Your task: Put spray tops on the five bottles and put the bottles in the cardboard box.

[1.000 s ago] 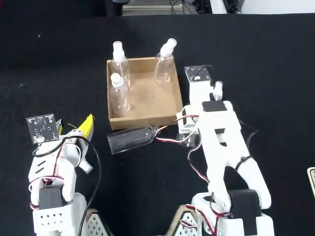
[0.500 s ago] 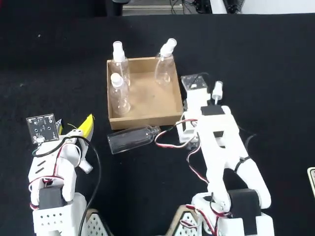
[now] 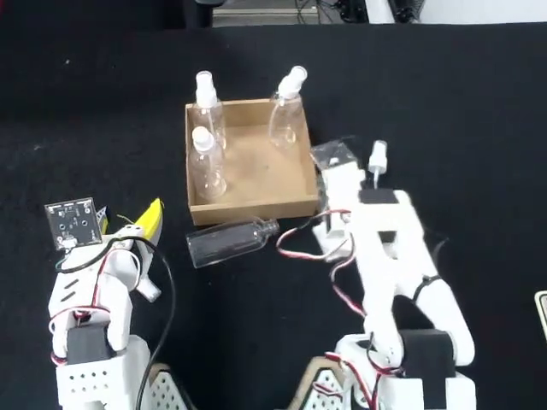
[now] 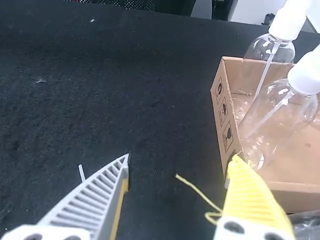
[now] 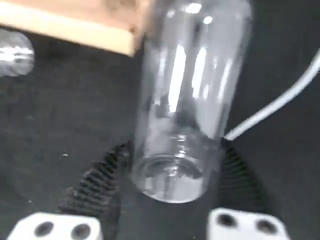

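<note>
The right claw (image 5: 175, 150) pinched a bottle (image 5: 195, 75) near its base, with one ribbed finger (image 5: 97, 180) pressed to each side of the clear wall. The bottle ran straight out ahead of the claw. A corner of the box (image 5: 70, 25) lay just ahead of the claw, on the side toward the left arm. A thin white tube (image 5: 280, 100) ran past the bottle on the claw's other side. From above, a spray top (image 3: 378, 156) stood just beside the right arm's (image 3: 385, 248) wrist, on the side away from the box. I could not tell whether it sat on the held bottle.

The left claw (image 4: 180, 167) was spread wide over the black table (image 3: 444, 85), with nothing between its grey finger (image 4: 107, 187) and yellow finger (image 4: 245, 195). The box stood ahead of it, just past the yellow fingertip and well apart from the grey one.

Three bottles (image 3: 208, 166) stood upright inside the box, each with a spray top on. Two were along the wall nearer the left claw, and the third stood in the far corner nearer the right claw.

A lying bottle (image 3: 226, 241) rested on its side on the table. It was between the two claws and just outside the box's near wall, with its open neck pointing toward the right claw.
</note>
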